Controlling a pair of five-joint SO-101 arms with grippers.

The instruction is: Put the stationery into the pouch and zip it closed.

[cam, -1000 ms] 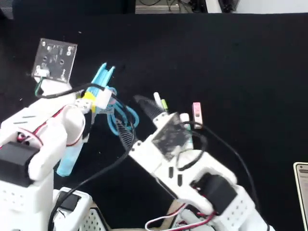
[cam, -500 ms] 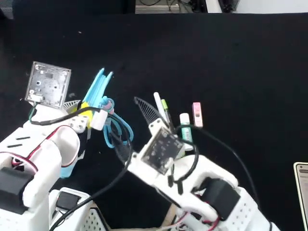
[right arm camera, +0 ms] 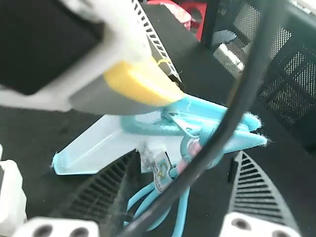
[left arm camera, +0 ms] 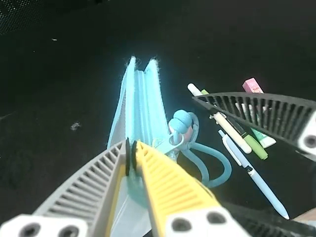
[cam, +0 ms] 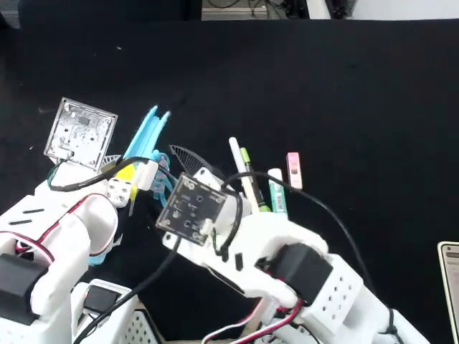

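Black table (cam: 358, 86); pouch (left arm camera: 140, 98) tag (right arm camera: 159, 168) print unreadable

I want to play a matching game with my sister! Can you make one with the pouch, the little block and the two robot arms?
Things:
1. pouch
2. little block
3. left arm
4. right arm

Matches:
A. pink
B. jaws open, by the pouch's cord
C. light blue
D. jaws shut on the pouch

Pairs: 1-C, 2-A, 3-D, 4-B
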